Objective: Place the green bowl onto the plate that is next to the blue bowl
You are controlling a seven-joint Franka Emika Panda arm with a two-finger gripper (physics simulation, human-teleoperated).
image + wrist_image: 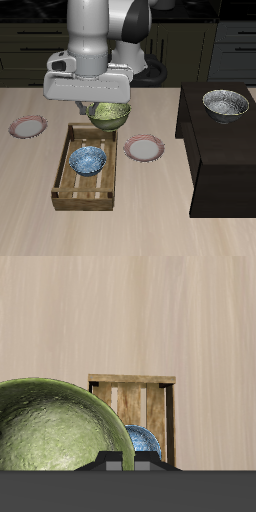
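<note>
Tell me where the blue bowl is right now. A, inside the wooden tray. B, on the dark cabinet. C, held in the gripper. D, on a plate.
A: the blue bowl sits inside the wooden tray, while the gripper carries the green bowl above the tray's far end.

Dark cabinets (pixel 30 45) behind wooden table (pixel 30 200)
</note>
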